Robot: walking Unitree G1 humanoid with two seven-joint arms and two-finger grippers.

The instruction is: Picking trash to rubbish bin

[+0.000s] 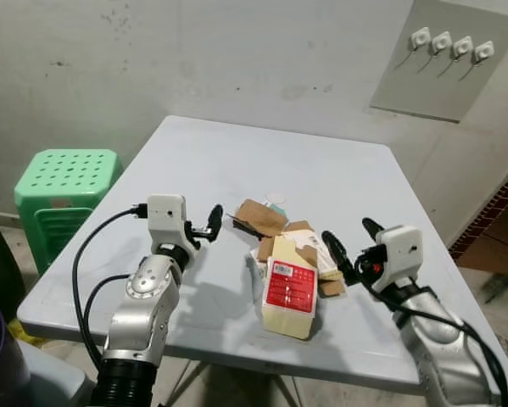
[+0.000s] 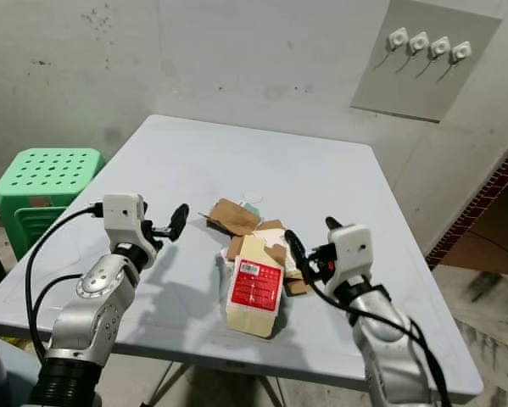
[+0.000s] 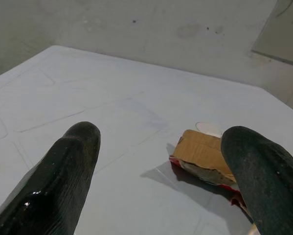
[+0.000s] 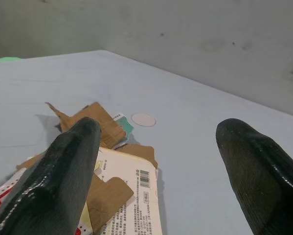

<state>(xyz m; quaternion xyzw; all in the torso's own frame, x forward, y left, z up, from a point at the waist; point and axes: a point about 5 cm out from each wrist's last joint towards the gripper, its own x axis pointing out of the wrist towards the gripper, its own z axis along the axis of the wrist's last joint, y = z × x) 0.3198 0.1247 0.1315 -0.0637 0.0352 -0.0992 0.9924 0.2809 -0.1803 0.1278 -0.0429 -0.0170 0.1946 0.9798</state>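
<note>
Nothing is binned yet: our left gripper and right gripper, fingers apart and empty, flank the torn brown-and-red cardboard trash pile.

Flattened cardboard trash pile: on grey square table, centre-front.
Green perforated plastic stool: left of table.

Bare table beyond trash pile, green stool left, wall behind
</note>
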